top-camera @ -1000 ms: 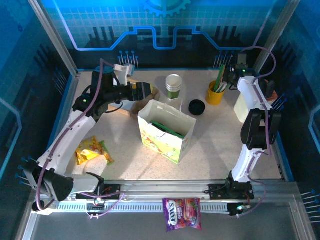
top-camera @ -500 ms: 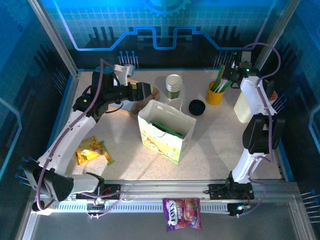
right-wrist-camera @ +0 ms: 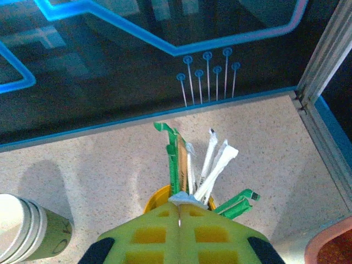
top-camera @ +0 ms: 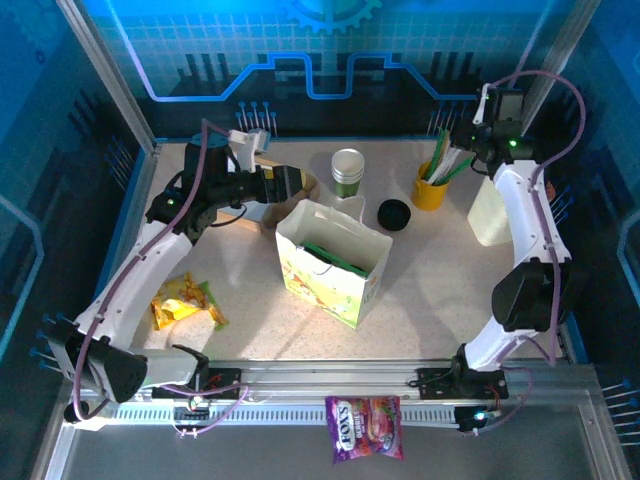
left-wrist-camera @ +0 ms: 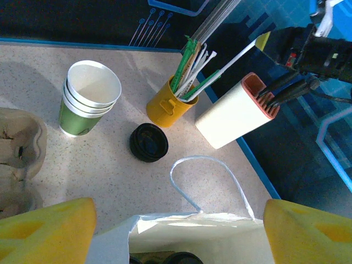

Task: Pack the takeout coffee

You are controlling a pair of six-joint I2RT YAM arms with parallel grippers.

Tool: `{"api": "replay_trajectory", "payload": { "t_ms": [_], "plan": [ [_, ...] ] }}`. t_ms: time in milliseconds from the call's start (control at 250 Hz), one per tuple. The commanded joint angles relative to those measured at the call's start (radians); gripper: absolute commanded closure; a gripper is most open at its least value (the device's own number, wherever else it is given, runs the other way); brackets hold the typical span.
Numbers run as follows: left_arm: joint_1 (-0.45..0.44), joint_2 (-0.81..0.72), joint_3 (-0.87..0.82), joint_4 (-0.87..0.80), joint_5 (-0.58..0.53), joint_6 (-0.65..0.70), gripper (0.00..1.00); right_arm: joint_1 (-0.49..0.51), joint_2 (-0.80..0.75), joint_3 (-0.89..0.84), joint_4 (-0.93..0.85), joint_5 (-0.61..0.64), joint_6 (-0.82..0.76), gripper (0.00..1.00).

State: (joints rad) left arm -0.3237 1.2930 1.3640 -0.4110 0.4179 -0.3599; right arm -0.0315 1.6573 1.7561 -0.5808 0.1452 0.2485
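Green-and-white paper cups (top-camera: 347, 172), nested and unlidded, stand near the table's (top-camera: 440, 290) far edge, with a black lid (top-camera: 393, 214) just beside them. The paper bag (top-camera: 335, 265) stands mid-table. I note the left gripper (left-wrist-camera: 176, 231) jaws apart above the bag's rim, holding nothing, and the right gripper (right-wrist-camera: 179, 212) jaws together over the yellow cup (left-wrist-camera: 165, 107).

The right gripper (right-wrist-camera: 179, 208) hangs with its yellow-green jaws pressed together over the yellow cup (right-wrist-camera: 154, 197), a long white-wrapped straw at their tips (pinched or only touching, hard to say). Green and white wrapped straws (right-wrist-camera: 212, 159) fan toward the far wall. Stacked paper cups (right-wrist-camera: 25, 225) stand left on the speckled table (right-wrist-camera: 99, 159).
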Motion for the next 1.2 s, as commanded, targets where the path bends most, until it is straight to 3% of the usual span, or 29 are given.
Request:
{"api": "replay_trajectory", "payload": {
  "t_ms": [0, 248, 356, 511, 703, 963, 1195],
  "plan": [
    [-0.001, -0.026, -0.016, 0.025, 0.026, 0.026, 0.20, 0.016, -0.057, 0.055, -0.011, -0.005, -0.044, 0.97],
    [0.002, -0.030, -0.016, 0.021, 0.016, 0.032, 0.20, 0.073, -0.185, 0.061, -0.017, -0.057, -0.061, 0.98],
    [0.001, -0.034, -0.011, 0.009, 0.015, 0.037, 0.20, 0.149, -0.290, 0.015, 0.004, -0.083, -0.078, 0.98],
    [0.003, -0.025, 0.005, -0.015, 0.008, 0.040, 0.20, 0.322, -0.406, -0.007, -0.042, -0.027, -0.147, 0.98],
    [0.014, -0.027, 0.011, -0.026, -0.021, 0.036, 0.20, 0.446, -0.511, -0.052, -0.055, -0.140, -0.105, 0.98],
    [0.025, -0.057, -0.005, -0.020, -0.060, 0.049, 0.20, 0.630, -0.524, -0.122, -0.025, -0.220, -0.123, 0.98],
    [0.025, -0.060, -0.006, -0.024, -0.058, 0.064, 0.20, 0.690, -0.454, 0.000, -0.311, -0.255, -0.273, 0.98]
  ]
}}
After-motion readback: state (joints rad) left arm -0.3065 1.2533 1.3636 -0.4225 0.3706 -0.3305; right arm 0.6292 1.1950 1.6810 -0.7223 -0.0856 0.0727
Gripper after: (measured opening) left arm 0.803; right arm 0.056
